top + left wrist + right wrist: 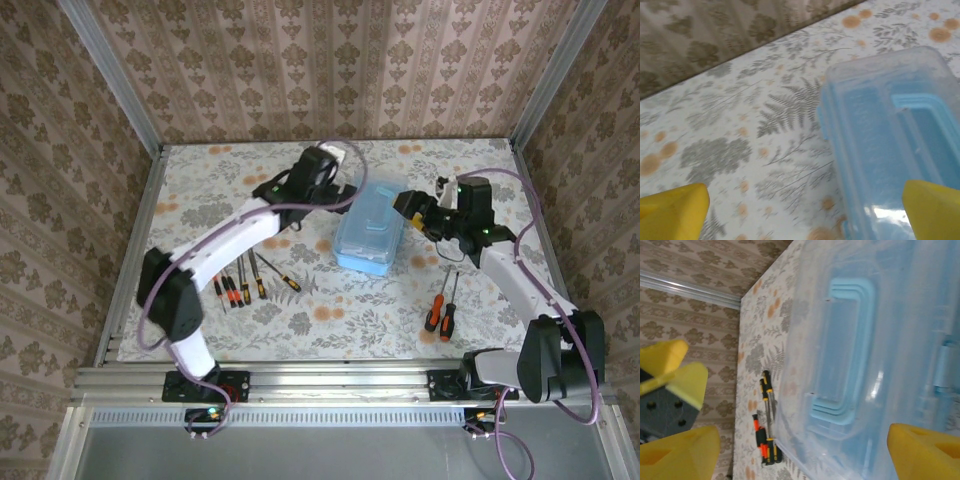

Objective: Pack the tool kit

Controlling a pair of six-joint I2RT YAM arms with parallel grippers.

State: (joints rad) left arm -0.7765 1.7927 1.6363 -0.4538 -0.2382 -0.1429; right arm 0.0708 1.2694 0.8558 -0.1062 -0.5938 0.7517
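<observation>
The left arm and the right arm were each built of smooth white tubular links joined by bulky black joint housings, and each rose from a black base bracket. A thin purple cable ran in loose loops along each arm, and a small green light glowed on the black wrist block of each. The left end effector and the right end effector both carried blunt, wedge-shaped fingers of bright yellow plastic mounted on a dark grey body with small round screw holes.
</observation>
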